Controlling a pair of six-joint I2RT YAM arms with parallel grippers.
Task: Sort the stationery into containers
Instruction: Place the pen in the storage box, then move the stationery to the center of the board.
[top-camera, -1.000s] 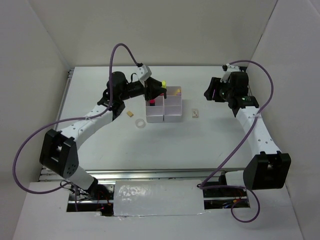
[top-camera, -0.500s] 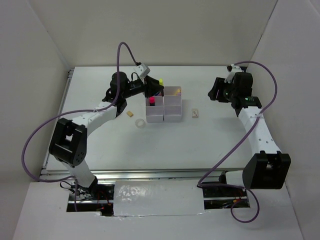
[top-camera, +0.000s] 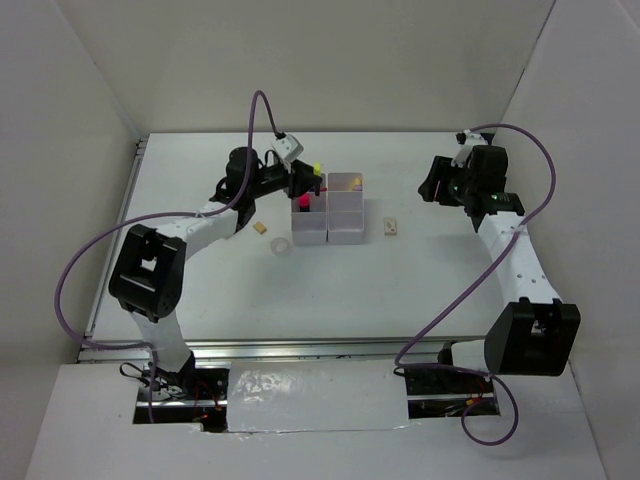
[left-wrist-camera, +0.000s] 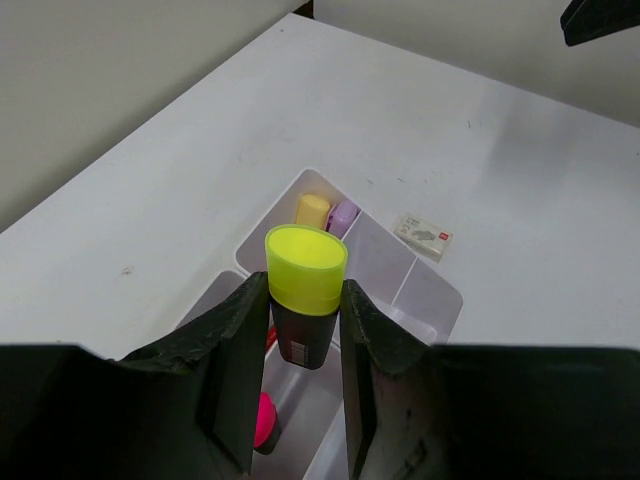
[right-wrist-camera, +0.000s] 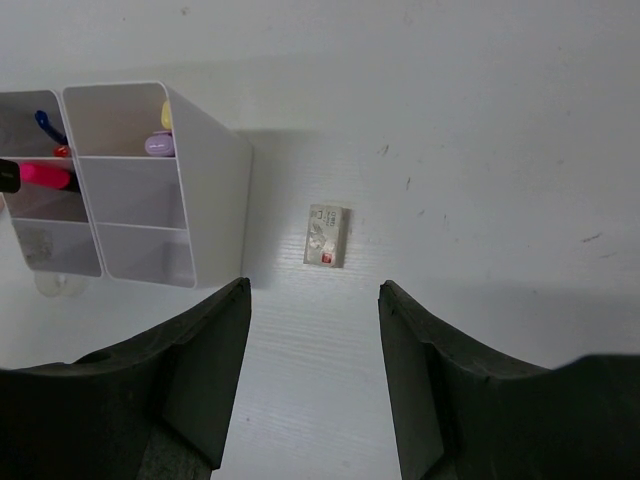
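My left gripper (top-camera: 308, 182) is shut on a yellow-black highlighter (top-camera: 317, 170), yellow cap up, held above the left column of the white compartment block (top-camera: 346, 238). In the left wrist view the highlighter (left-wrist-camera: 303, 300) sits between the fingers (left-wrist-camera: 236, 370) over the block (left-wrist-camera: 452, 295). Inside stand a pink-black highlighter (left-wrist-camera: 262, 420), a pale yellow stick (left-wrist-camera: 312, 209) and a lilac tube (left-wrist-camera: 343, 214). My right gripper (right-wrist-camera: 312, 290) is open and empty, high above an eraser in a printed sleeve (right-wrist-camera: 327, 236), right of the block (right-wrist-camera: 215, 200).
A small tan piece (top-camera: 260, 228) and a clear tape ring (top-camera: 282, 246) lie on the table left of the block. The sleeved eraser (top-camera: 391, 228) lies to its right. White walls enclose the table on three sides.
The left arm has folded in, its elbow swinging right. Its gripper, still holding the highlighter, has shifted slightly left over the block. The right arm has barely moved.
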